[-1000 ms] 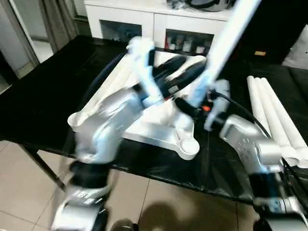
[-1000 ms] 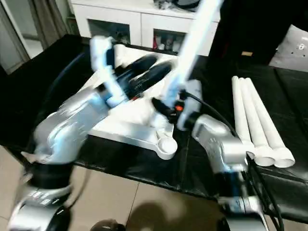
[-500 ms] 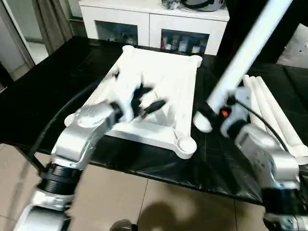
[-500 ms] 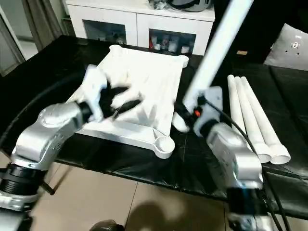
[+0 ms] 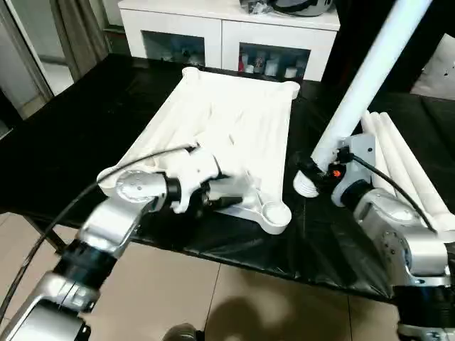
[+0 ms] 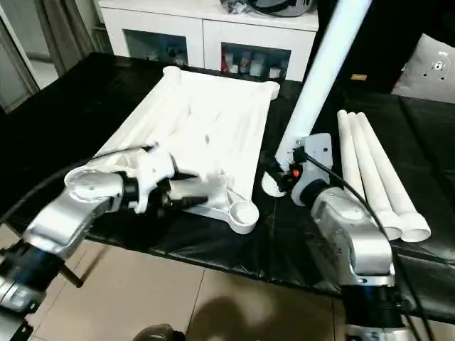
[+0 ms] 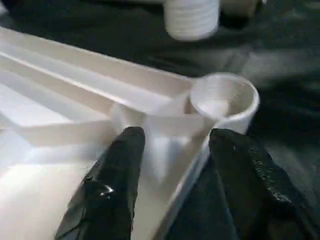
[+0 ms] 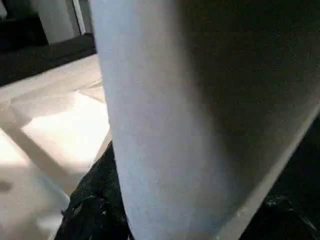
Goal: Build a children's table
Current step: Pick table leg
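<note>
The white tabletop [image 5: 227, 128] lies upside down on the black-covered work table [image 5: 71, 135], ribbed underside up, its long axis running from the near edge toward the far white cabinet [image 5: 227, 35]. Rounded corner sockets sit at each corner; the near right socket [image 5: 274, 213] is the closest one to both arms.

The left arm [image 5: 121, 213] reaches in from the near left, forearm bent across the table's near edge, wrist turned so the left gripper [image 7: 172, 165] points to the right along the tabletop's near rim. Its two black fingers [image 7: 120, 180] stand apart and straddle the rim just short of that near right socket, one finger over the ribbed inside, the other outside over the black cover (whether the pads actually press the plastic I cannot tell).

The right arm [image 5: 391, 227] comes up from the near right, elbow low, wrist raised. The right gripper [image 5: 325, 169] is clamped on a leg [image 5: 370, 78] close to its flared, ridged lower end [image 5: 307, 185], with the tube leaning up and away to the right. That end hangs just right of the near right socket, not in it.

Three more legs [image 5: 405, 163] lie side by side on the black cover to the right, flared ends toward the near edge.
</note>
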{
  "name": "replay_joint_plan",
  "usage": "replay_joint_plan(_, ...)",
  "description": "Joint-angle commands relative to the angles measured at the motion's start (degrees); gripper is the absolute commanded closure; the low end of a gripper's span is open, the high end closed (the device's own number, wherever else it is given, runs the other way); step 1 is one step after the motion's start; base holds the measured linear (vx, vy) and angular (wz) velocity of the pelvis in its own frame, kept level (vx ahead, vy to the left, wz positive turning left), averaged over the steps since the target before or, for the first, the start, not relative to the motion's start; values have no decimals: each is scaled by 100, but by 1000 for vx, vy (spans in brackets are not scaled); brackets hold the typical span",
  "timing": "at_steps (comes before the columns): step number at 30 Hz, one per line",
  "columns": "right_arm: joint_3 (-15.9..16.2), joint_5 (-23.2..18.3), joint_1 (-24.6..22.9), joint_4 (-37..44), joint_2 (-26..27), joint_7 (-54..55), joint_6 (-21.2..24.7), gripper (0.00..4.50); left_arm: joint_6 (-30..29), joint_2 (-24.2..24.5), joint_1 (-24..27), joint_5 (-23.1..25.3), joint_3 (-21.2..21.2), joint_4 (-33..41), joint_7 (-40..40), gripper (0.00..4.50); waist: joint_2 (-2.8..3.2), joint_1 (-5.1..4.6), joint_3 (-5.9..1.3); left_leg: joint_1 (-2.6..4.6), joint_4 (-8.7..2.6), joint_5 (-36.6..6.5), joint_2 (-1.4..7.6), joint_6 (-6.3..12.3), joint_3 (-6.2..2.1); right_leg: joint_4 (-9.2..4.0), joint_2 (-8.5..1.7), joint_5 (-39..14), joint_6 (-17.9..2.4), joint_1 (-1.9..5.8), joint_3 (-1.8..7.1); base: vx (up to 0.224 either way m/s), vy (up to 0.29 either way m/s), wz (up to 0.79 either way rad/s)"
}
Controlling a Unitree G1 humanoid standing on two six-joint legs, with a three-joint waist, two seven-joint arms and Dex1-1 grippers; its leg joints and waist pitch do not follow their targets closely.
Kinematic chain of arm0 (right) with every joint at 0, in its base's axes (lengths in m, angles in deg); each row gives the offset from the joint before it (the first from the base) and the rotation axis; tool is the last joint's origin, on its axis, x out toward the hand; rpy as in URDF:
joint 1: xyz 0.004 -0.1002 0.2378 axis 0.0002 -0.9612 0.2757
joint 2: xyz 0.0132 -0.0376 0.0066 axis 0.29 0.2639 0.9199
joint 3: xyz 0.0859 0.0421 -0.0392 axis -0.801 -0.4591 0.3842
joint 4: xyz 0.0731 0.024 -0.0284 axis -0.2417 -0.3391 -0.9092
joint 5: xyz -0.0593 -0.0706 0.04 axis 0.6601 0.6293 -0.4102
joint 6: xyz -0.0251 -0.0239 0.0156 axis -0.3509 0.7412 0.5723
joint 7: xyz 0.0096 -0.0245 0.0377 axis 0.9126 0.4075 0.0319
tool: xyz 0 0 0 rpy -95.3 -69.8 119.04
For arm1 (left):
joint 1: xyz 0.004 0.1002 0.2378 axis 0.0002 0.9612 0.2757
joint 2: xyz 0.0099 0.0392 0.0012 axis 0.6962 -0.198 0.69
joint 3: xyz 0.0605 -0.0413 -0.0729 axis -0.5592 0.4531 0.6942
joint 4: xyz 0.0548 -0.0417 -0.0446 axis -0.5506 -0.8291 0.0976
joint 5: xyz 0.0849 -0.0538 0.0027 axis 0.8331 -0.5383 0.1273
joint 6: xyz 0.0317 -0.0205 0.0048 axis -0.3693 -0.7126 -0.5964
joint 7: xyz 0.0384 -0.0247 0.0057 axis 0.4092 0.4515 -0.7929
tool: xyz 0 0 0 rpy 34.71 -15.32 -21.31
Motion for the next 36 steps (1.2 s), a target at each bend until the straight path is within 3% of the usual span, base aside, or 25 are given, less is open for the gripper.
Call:
replay_joint_plan(1, 32, 50, -54, 36, -95, -72, -122, 259, 204, -17, -172, 84, -111, -205, 223, 234, 15, 0, -417, 149, -461, -777, 640, 78, -294, -457, -915, -1011, -588, 255, 498, 0, 0, 0)
replay_joint_plan(2, 50, 46, -93, 53, -154, -150, -171, 259, 331, -80, -270, 124, -171, -408, 334, 233, 43, 9, -419, 153, -453, -773, 637, 84, -296, -448, -911, -939, -617, 249, 493, 0, 0, 0)
replay_joint_plan(3, 44, 21, -120, 63, -179, -195, -185, 259, 419, -114, -333, 158, -223, -541, 421, 247, 33, 7, -426, 156, -452, -781, 642, 82, -296, -444, -910, -894, -627, 256, 491, 0, 0, 0)
replay_joint_plan(4, 29, -2, -137, 72, -185, -231, -188, 259, 499, -139, -381, 193, -254, -650, 492, 268, 104, 21, -433, 145, -446, -792, 653, 74, -315, -421, -938, -801, -666, 266, 494, 0, 0, 0)
replay_joint_plan(5, 18, -15, -147, 78, -187, -256, -191, 259, 556, -157, -413, 218, -272, -727, 539, 279, 69, 8, -429, 146, -453, -811, 653, 95, -305, -452, -928, -780, -666, 262, 492, 0, 0, 0)
replay_joint_plan(7, -41, -121, -198, 160, -198, -314, -110, 259, 809, -258, -593, 324, -330, -1151, 635, 281, 134, 9, -450, 131, -425, -770, 638, 132, -316, -413, -933, -585, -736, 290, 489, 0, 0, 0)
replay_joint_plan(8, -58, -143, -226, 206, -206, -326, -90, 259, 959, -312, -701, 402, -356, -1407, 637, 284, 90, -1, -449, 130, -428, -752, 640, 182, -309, -430, -931, -556, -744, 300, 485, 0, 0, 0)
replay_joint_plan(9, -83, -187, -270, 284, -211, -338, -41, 259, 1089, -369, -817, 474, -387, -1681, 657, 305, 178, 11, -442, 122, -413, -746, 619, 204, -316, -441, -918, -589, -735, 289, 482, 0, 0, 0)
replay_joint_plan(10, -94, -208, -298, 330, -216, -344, -19, 259, 1193, -411, -898, 522, -398, -1884, 681, 319, 122, 10, -453, 137, -417, -814, 629, 216, -309, -456, -925, -679, -706, 306, 483, 0, 0, 0)
replay_joint_plan(11, -102, -220, -332, 380, -224, -346, -5, 259, 1259, -454, -963, 542, -402, -2058, 729, 324, 173, 19, -435, 127, -407, -827, 609, 248, -302, -500, -920, -813, -662, 296, 481, 0, 0, 0)
replay_joint_plan(12, -110, -232, -366, 424, -234, -353, 7, 259, 1297, -488, -1015, 558, -421, -2212, 814, 324, 145, 17, -443, 115, -407, -809, 613, 257, -308, -475, -934, -818, -660, 324, 481, 0, 0, 0)
replay_joint_plan(14, -124, -242, -409, 470, -252, -365, 18, 259, 1401, -525, -1080, 634, -473, -2439, 874, 345, 214, 18, -444, 112, -404, -729, 624, 330, -316, -488, -918, -924, -608, 299, 473, 0, 0, 0)
replay_joint_plan(17, -173, -277, -473, 556, -282, -387, 56, 259, 1685, -611, -1218, 797, -521, -2943, 872, 369, 257, -4, -434, 105, -402, -797, 619, 360, -319, -515, -912, -1003, -584, 293, 463, 0, 0, 0)
replay_joint_plan(23, -173, -344, -527, 657, -313, -376, 140, 259, 1963, -689, -1423, 984, -553, -3610, 1009, 421, 261, -5, -414, 112, -423, -852, 623, 375, -323, -548, -913, -1295, -531, 285, 463, 0, 0, 0)
replay_joint_plan(26, -164, -349, -522, 677, -319, -372, 177, 259, 1927, -785, -1563, 928, -403, -3901, 979, 423, 268, -13, -403, 127, -434, -952, 635, 355, -325, -554, -925, -1355, -585, 274, 468, 0, 0, 0)
replay_joint_plan(27, -165, -347, -520, 680, -317, -373, 185, 259, 1925, -807, -1588, 914, -369, -3957, 971, 386, 251, -14, -403, 127, -434, -957, 636, 346, -326, -550, -933, -1359, -598, 280, 469, 0, 0, 0)
replay_joint_plan(31, -151, -357, -512, 713, -297, -366, 219, 259, 1764, -885, -1656, 688, -102, -4067, 1017, 370, 251, -13, -392, 133, -433, -975, 616, 340, -317, -574, -937, -1567, -590, 276, 468, 0, 0, 0)
replay_joint_plan(32, -157, -374, -512, 731, -288, -357, 235, 259, 1739, -907, -1665, 616, -7, -4066, 1015, 338, 256, -11, -394, 129, -438, -960, 624, 347, -324, -580, -938, -1579, -585, 272, 467, 0, 0, 0)
replay_joint_plan(34, -200, -438, -523, 791, -234, -292, 307, 259, 1492, -972, -1588, 186, 383, -3762, 1016, 338, 256, -12, -398, 132, -436, -947, 640, 349, -320, -572, -948, -1514, -605, 272, 474, 0, 0, 0)
replay_joint_plan(35, -236, -490, -545, 859, -170, -217, 370, 259, 1263, -1005, -1470, -171, 693, -3374, 932, 336, 217, -14, -409, 130, -447, -890, 684, 326, -332, -506, -965, -1263, -783, 275, 478, 0, 0, 0)
replay_joint_plan(36, -232, -493, -554, 907, -140, -173, 395, 259, 1205, -1005, -1368, -308, 822, -3091, 793, 309, 239, -5, -409, 116, -444, -857, 685, 347, -339, -492, -972, -1174, -837, 265, 476, 0, 0, 0)
